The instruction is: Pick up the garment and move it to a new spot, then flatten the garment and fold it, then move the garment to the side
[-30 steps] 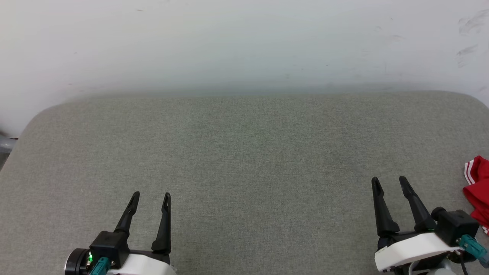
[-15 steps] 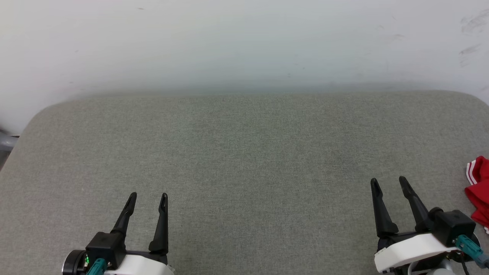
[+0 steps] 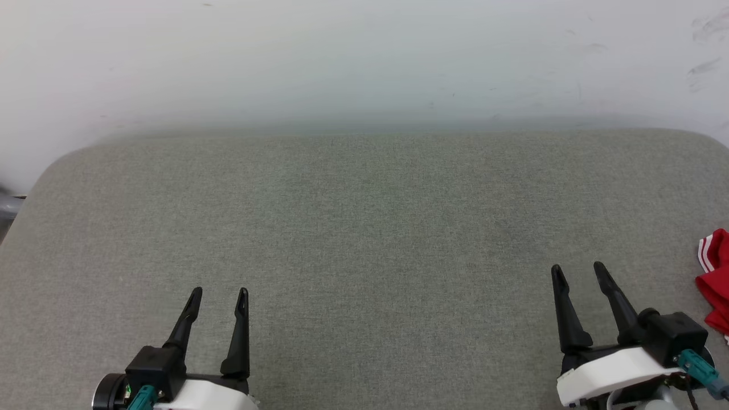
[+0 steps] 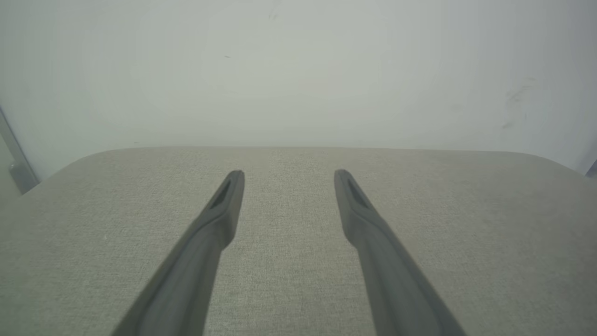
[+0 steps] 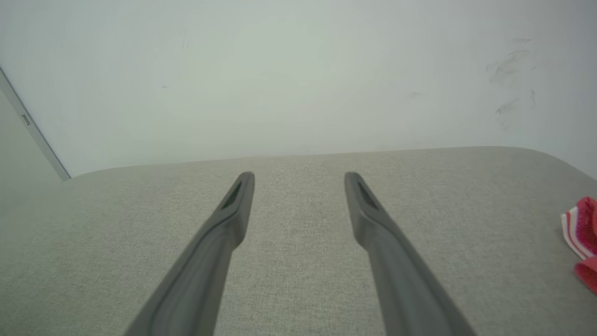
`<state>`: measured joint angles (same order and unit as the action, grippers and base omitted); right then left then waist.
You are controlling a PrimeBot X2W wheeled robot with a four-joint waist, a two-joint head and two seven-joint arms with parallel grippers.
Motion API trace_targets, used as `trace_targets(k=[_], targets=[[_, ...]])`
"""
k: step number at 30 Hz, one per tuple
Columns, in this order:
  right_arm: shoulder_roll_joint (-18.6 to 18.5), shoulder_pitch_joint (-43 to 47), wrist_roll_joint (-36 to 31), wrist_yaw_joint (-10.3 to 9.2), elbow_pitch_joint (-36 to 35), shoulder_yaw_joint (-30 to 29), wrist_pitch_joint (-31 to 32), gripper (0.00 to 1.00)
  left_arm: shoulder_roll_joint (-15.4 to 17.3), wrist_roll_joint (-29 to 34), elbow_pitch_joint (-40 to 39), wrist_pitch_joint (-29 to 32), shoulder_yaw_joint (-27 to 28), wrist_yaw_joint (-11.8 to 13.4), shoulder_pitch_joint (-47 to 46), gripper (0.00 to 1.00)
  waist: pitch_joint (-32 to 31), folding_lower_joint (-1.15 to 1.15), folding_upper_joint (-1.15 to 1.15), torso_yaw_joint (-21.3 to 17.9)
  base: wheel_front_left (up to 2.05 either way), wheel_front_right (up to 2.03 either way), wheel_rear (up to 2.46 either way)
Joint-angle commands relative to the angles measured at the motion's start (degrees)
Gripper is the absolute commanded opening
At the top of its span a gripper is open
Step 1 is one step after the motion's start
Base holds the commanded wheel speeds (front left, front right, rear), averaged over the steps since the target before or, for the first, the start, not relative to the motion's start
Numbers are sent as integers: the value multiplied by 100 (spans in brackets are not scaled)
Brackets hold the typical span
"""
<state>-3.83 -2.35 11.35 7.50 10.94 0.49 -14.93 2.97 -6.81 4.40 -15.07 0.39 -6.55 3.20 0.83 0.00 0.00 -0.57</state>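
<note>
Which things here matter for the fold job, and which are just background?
Job: red garment at the right edge of the padded surface; left gripper and right gripper, both open and empty.
Background: scuffed white wall; grey metal part at far left.

A broad grey-green woven-fabric surface with rounded corners (image 3: 364,228) meets a plain white wall (image 3: 364,57) at twelve o'clock; dark scuff marks (image 3: 703,28) smudge the wall toward two o'clock.

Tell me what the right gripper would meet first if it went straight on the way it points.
Nothing near: the right gripper, open, points across the bare grey padded surface toward the white wall, likely met first, though tilt is unclear. The garment lies off to its right, outside that line.
</note>
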Motion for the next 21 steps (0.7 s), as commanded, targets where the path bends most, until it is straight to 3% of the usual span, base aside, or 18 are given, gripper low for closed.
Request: trace_targets(k=[1,2,21], targets=[[23,-42,-29,-3,-19,-1,1,100,-14,-11,-8,-11,6,-13,-35,100,8,0,0,2,0,0,0],[1,4,1,0,11,4,7,0,-2,2,-2,1,-1,1,1,0,11,0,0,2,0,0,0],[25,-55,1779,1,160,-152,486,0,-5,-1868,310,484,135,-21,-200,0,1,0,0,9,0,0,0]])
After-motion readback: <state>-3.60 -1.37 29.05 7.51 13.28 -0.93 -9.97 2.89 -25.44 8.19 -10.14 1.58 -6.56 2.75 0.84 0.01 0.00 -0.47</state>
